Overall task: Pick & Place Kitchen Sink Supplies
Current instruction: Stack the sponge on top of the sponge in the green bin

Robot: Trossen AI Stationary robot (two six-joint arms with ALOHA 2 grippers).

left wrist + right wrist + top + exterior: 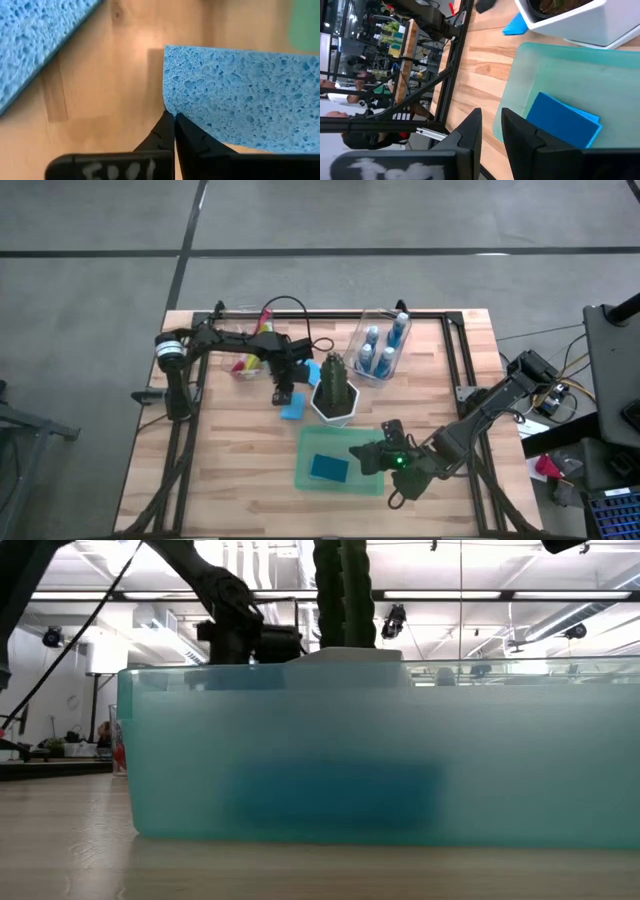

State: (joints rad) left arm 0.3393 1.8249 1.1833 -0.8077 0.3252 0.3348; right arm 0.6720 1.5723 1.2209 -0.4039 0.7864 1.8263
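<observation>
Blue porous sponge [245, 100] lying on wooden table [240, 460], at nine o'clock of white-potted plant [335, 392]; left gripper [174, 131] is pinching shut at its edge (grip uncertain). Next: lift toward green tray [345, 480]. Right gripper [490, 132] is hovering, slightly parted.

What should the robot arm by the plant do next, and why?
Probably open up and try again. In the left wrist view, the left end effector has its fingers pressed together at the corner of the blue sponge, seemingly gripping nothing. The sponge lies flat on the wooden table, so lifting now likely leaves it behind.
</observation>
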